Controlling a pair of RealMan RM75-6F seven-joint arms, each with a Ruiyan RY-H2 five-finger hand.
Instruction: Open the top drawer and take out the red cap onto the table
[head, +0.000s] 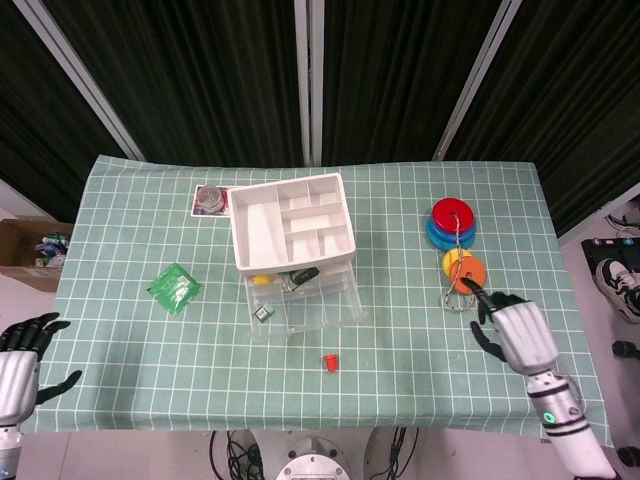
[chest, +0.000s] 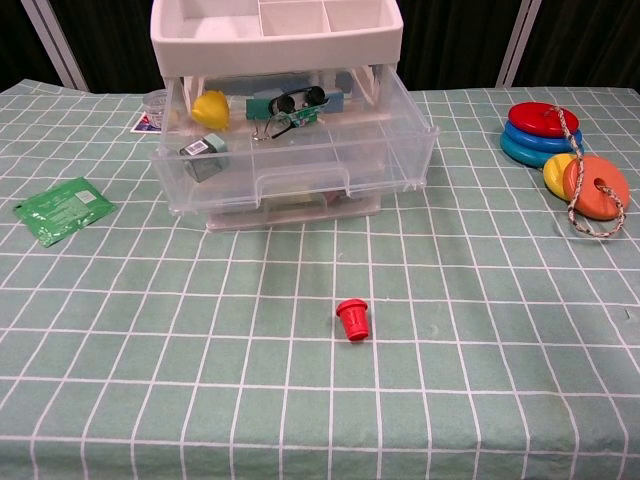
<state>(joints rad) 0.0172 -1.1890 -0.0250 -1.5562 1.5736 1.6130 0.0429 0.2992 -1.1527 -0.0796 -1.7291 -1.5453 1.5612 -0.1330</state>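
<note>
The red cap (head: 329, 362) (chest: 352, 320) lies alone on its side on the green checked tablecloth, in front of the clear top drawer (head: 303, 303) (chest: 290, 150), which is pulled out of the white-topped organiser (head: 291, 221). My right hand (head: 518, 330) hovers far right, near the coloured rings, fingers apart and holding nothing. At the lower left edge of the head view my left hand (head: 22, 355) is off the table, empty with fingers spread. Neither hand shows in the chest view.
The drawer holds a yellow piece (chest: 210, 108), black clips (chest: 290, 105) and a small grey box (chest: 203, 152). Stacked coloured rings with a cord (head: 456, 250) (chest: 570, 150) lie right. A green packet (head: 173, 288) (chest: 60, 208) lies left, a small tin (head: 210, 197) behind the organiser.
</note>
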